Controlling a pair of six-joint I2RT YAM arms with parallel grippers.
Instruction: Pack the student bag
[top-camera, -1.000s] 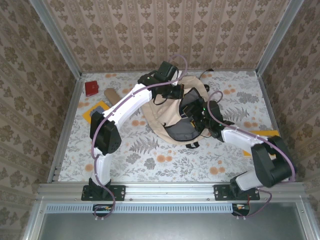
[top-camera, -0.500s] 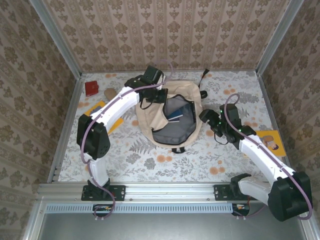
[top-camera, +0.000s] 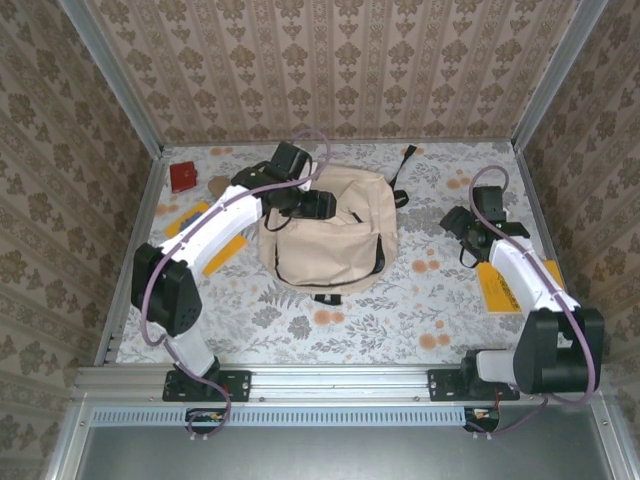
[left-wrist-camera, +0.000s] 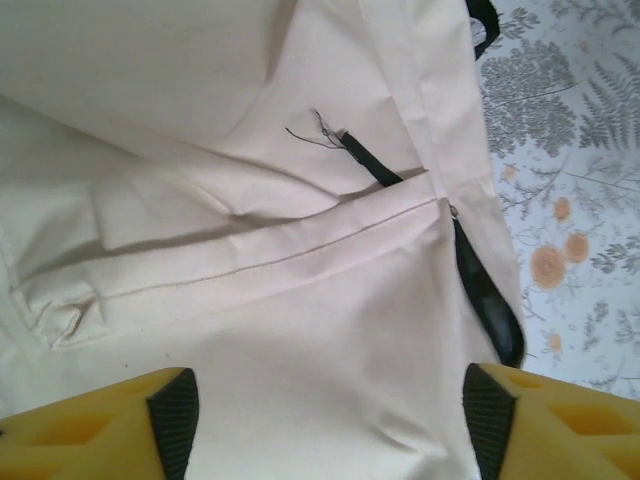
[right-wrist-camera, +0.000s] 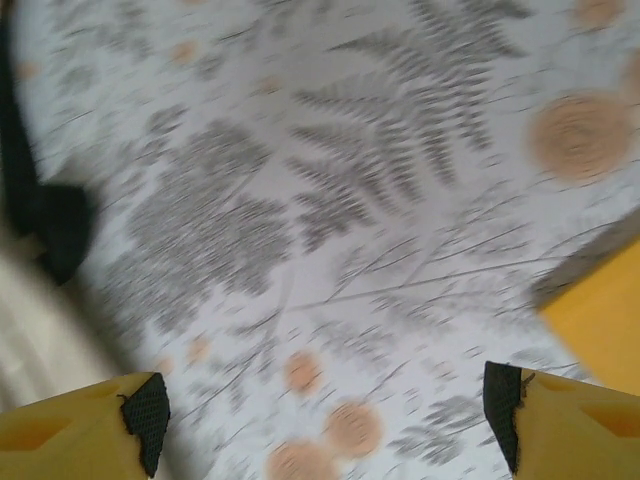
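The student bag (top-camera: 330, 245) is a large beige backpack lying flat mid-table with its flap down and black straps (top-camera: 400, 190) trailing at its far right. My left gripper (top-camera: 318, 205) hovers over the bag's upper left part. In the left wrist view, the left gripper (left-wrist-camera: 330, 430) is open, its black pads (left-wrist-camera: 175, 420) wide apart above plain beige fabric (left-wrist-camera: 300, 330), gripping nothing. My right gripper (top-camera: 455, 222) stands to the right of the bag, apart from it. In the blurred right wrist view, the right gripper (right-wrist-camera: 325, 425) is open over the flowered tablecloth.
A yellow flat book (top-camera: 500, 288) lies under the right arm, its corner (right-wrist-camera: 600, 320) beside the right finger. Another yellow flat piece (top-camera: 222, 250) lies left of the bag. A red box (top-camera: 183, 177) and a brown item (top-camera: 217, 185) sit at the far left corner.
The bag's open mouth with grey lining has dropped shut and the bag lies flat. My left gripper opened and let the flap go. My right arm pulled back to the right.
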